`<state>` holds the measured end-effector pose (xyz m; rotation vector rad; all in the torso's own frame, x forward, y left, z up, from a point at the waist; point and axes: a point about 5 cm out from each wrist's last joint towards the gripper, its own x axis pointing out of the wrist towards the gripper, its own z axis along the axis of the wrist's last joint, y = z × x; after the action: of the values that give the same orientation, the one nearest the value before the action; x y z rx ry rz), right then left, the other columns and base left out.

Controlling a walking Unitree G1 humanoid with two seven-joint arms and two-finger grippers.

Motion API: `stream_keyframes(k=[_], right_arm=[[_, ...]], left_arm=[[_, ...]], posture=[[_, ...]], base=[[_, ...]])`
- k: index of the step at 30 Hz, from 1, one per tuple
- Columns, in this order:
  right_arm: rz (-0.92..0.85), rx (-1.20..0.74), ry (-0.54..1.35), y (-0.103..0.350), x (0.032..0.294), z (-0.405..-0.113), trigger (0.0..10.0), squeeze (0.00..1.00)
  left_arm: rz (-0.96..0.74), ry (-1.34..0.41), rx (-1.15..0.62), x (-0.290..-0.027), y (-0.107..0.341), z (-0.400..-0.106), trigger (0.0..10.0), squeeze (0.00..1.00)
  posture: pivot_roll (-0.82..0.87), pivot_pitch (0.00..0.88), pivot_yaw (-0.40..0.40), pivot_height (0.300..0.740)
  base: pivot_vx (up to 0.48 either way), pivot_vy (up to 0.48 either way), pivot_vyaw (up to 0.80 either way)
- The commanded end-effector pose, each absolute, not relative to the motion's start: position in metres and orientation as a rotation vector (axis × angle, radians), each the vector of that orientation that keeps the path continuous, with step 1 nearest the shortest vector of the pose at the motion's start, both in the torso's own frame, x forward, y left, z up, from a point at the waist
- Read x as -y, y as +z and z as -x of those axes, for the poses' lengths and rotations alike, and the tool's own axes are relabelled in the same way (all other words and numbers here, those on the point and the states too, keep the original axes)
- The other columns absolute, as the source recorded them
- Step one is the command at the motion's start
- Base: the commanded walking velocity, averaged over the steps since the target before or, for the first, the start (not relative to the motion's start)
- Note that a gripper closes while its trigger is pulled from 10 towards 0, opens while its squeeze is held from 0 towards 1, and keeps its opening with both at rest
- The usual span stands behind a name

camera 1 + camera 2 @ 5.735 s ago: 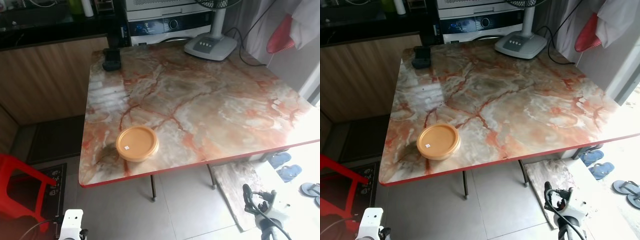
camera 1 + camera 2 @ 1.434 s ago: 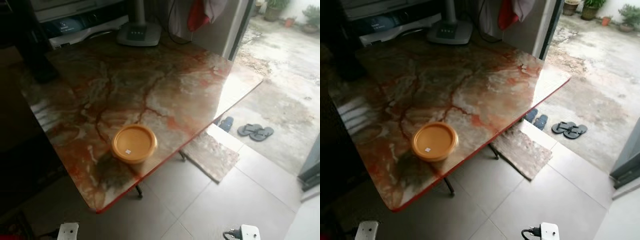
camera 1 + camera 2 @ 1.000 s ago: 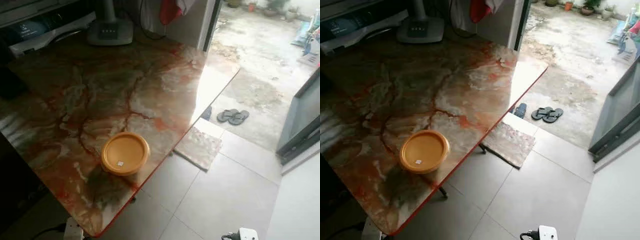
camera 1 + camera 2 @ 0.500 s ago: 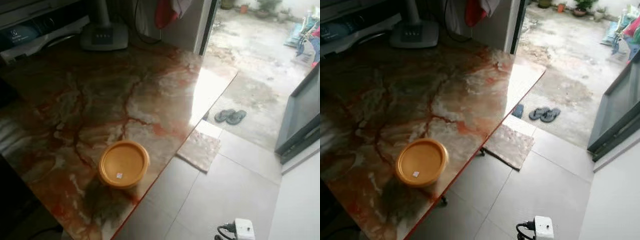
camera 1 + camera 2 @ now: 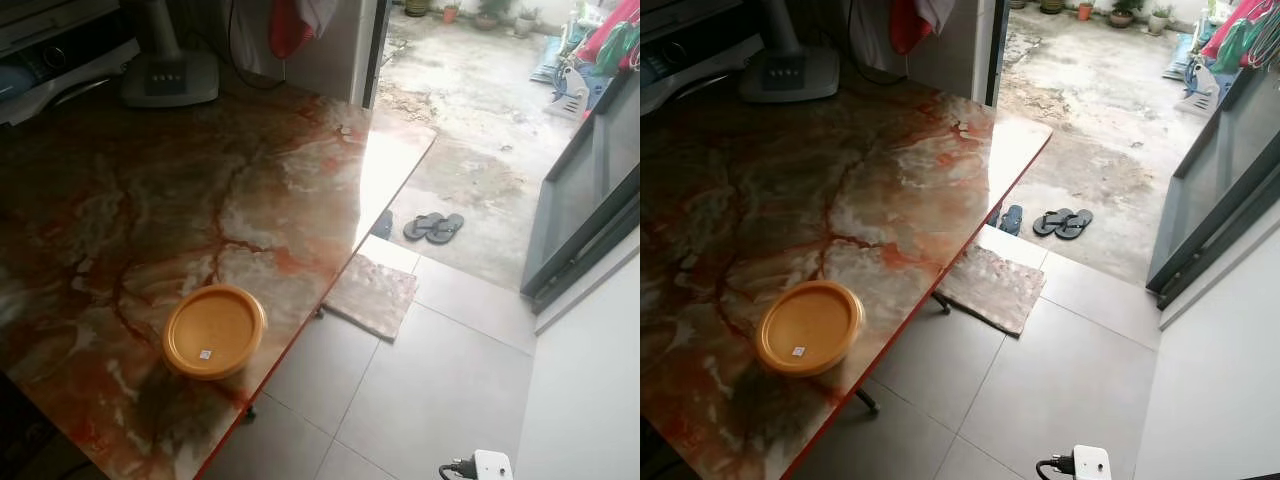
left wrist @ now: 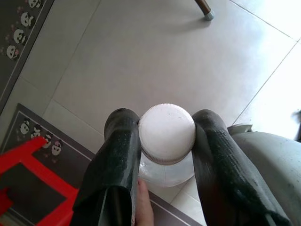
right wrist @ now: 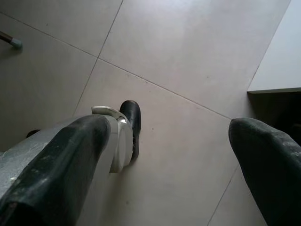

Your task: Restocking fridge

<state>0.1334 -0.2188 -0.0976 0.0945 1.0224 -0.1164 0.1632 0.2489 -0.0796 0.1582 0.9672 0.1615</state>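
My left gripper (image 6: 165, 123) hangs low over the floor tiles, shut on a bottle with a white ribbed cap (image 6: 167, 132); both black fingers (image 6: 117, 155) press against the neck just under the cap. In the right wrist view my right gripper (image 7: 164, 155) is open, with only floor tiles and my own foot (image 7: 123, 134) between its fingers. A round orange lidded container (image 5: 213, 331) sits on the marble table (image 5: 200, 170) near its front edge.
A fan base (image 5: 170, 78) stands at the table's far side. A stone slab (image 5: 372, 295) lies on the floor by the table, flip-flops (image 5: 432, 227) lie past the doorway, and a sliding door frame (image 5: 585, 225) is on the right. A red stool (image 6: 33, 181) is near my left gripper.
The head camera has swung to the right: the table and orange container slide left in the picture, and more of the doorway and yard shows.
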Motion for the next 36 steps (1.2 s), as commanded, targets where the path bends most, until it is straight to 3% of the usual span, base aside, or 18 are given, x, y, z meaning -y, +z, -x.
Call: stream_keyframes(k=[1,16,20,36], right_arm=[[-0.105,-1.03,-0.133,-0.098,0.221,-0.13,10.0,0.0],[-0.113,-1.028,-0.137,-0.099,0.219,-0.129,10.0,0.0],[-0.112,-1.033,-0.137,-0.099,0.219,-0.129,10.0,0.0],[-0.106,-1.041,-0.131,-0.099,0.219,-0.129,10.0,0.0]], left_arm=[[-0.161,0.165,-0.993,-0.25,-0.083,-0.154,10.0,0.0],[-0.17,0.167,-1.005,-0.254,-0.085,-0.147,10.0,0.0],[-0.163,0.18,-1.01,-0.258,-0.085,-0.144,10.0,0.0],[-0.151,0.18,-1.011,-0.253,-0.086,-0.145,10.0,0.0]], posture=[[0.09,0.091,0.0,0.74],[0.09,0.095,0.008,0.74],[0.09,0.096,0.009,0.74],[0.09,0.096,0.007,0.74]], base=[[0.0,-0.371,0.0],[0.0,-0.371,0.0],[0.0,0.0,0.0],[0.0,0.0,-0.74]])
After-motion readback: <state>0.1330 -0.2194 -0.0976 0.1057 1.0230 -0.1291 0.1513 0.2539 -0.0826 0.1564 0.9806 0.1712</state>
